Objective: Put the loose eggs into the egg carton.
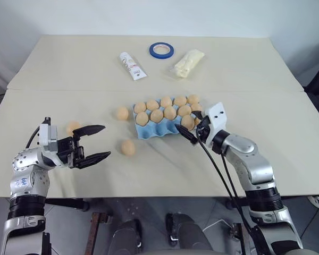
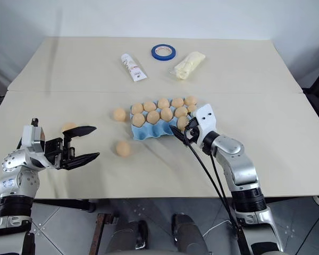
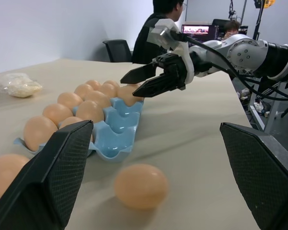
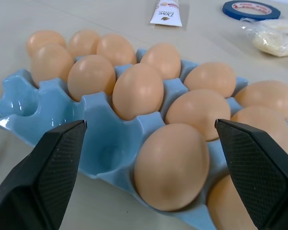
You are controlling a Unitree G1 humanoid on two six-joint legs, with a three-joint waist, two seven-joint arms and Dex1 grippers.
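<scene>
Pale beige surface [image 1: 69, 69] | light blue moulded egg carton [image 1: 149, 132] mid-surface, front-left cups empty | your right hand [image 1: 194, 127] wide at its right end; left hand [image 1: 90, 143] wide, empty | three loose tan-orange eggs [image 1: 128, 147] left of carton | risk: retreating fingers could catch carton.

An office-like lab: seated people [image 3: 156, 28] at a lit monitor [image 3: 201, 31], an office chair [image 3: 116, 49], stands and cables behind the tabletop [image 3: 197, 139].
</scene>
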